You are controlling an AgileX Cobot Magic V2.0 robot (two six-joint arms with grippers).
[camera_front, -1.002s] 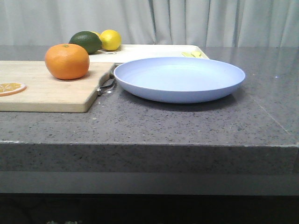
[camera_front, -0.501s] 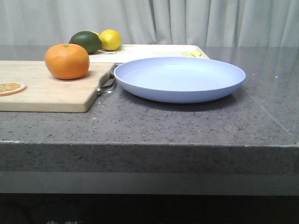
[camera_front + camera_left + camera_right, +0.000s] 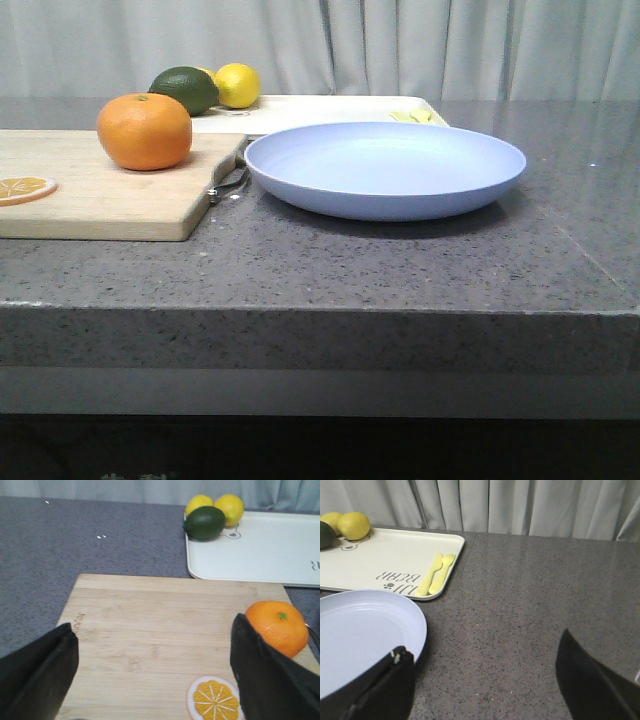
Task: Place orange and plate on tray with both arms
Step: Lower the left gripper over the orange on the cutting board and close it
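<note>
The orange (image 3: 144, 131) sits on the wooden cutting board (image 3: 90, 190); in the left wrist view the orange (image 3: 280, 625) lies just beyond one finger (image 3: 265, 675). My left gripper (image 3: 155, 635) is open and empty above the board. The lavender-blue plate (image 3: 385, 167) rests on the grey counter; the right wrist view shows the plate (image 3: 365, 635) beside one finger (image 3: 380, 687). My right gripper (image 3: 482, 652) is open and empty over bare counter. The cream tray (image 3: 320, 110) lies behind, also showing in both wrist views (image 3: 260, 550) (image 3: 385, 560). No gripper shows in the front view.
A dark green fruit (image 3: 184, 89) and lemons (image 3: 236, 84) sit at the tray's far left. A flat orange slice (image 3: 22, 187) lies on the board. Yellow fork and knife (image 3: 436, 573) lie on the tray. A metal handle (image 3: 228, 185) lies between board and plate. Curtains stand behind.
</note>
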